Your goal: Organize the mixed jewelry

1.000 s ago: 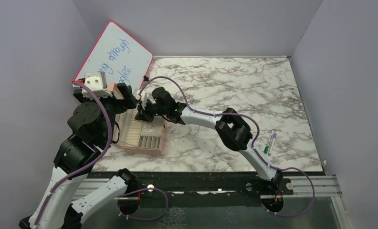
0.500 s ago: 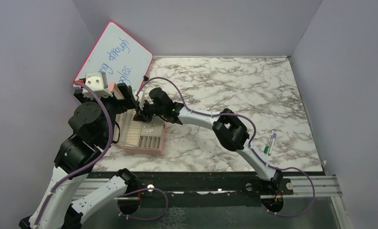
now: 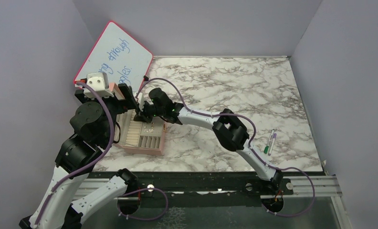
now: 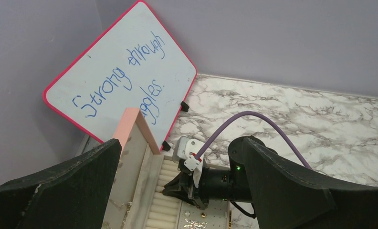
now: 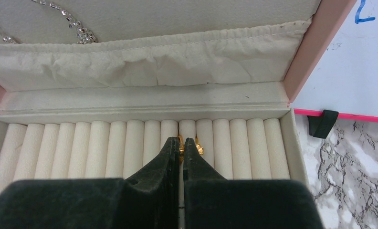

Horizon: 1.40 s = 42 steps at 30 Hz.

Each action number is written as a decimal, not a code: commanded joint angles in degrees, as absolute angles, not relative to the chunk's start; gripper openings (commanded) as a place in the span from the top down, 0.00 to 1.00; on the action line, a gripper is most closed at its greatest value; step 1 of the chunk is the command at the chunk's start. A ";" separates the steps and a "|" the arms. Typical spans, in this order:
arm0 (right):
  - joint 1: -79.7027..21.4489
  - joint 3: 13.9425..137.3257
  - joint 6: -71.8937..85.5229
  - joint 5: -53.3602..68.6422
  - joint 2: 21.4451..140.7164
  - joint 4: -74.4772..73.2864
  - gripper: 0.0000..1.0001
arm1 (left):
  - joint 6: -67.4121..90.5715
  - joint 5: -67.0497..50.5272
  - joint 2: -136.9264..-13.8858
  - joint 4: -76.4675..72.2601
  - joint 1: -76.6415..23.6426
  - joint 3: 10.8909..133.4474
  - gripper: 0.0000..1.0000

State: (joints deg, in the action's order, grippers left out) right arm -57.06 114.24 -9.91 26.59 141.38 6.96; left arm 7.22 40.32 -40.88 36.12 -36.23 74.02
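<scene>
The right gripper (image 5: 181, 143) is hanging over the open pink jewelry box (image 3: 144, 150) at the left of the marble table (image 3: 235, 81). Its two fingers are clenching together on a small gold piece (image 5: 198, 149), perhaps a ring, though too little of it is showing to be sure. The tips are holding this piece at the gap between two of the cream ring rolls (image 5: 130, 148), near the middle of the row along the left side of the box; whether it is seated in the gap cannot be told. Left of the rolls the lid (image 5: 320, 43) is standing open, with a gathered cream fabric pocket (image 5: 144, 62) lining it and a rhinestone chain (image 5: 77, 28) hanging above the pocket. The rest of the mixed jewelry (image 3: 149, 128) is lying loose in a compartment just to the right of the rolls, beside a set of narrow slots. The left gripper (image 4: 180, 142) is hovering above the lid end of the box with its fingers spread wide and grasping nothing, its camera looking down on the right wrist. A pink-framed whiteboard (image 3: 113, 55) with blue handwriting is leaning against the left wall just behind the box. A green-and-white pen (image 3: 270, 142) is lying near the right near edge of the table, well apart from the box.
</scene>
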 commanded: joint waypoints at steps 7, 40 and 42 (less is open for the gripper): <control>-57.72 114.77 -11.86 23.90 144.15 3.37 0.94 | 6.33 42.01 -40.78 35.51 -36.21 73.48 0.02; -50.74 101.44 13.84 10.98 126.64 2.99 0.44 | 15.12 29.88 -39.48 38.73 -36.21 74.04 0.02; -49.51 101.20 13.97 10.67 126.32 0.66 0.43 | 16.83 28.15 -39.14 38.99 -36.16 72.70 0.02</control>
State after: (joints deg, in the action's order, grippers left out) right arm -51.86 102.04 11.40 15.57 128.14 6.52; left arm 12.53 33.78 -40.05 37.45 -36.23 74.48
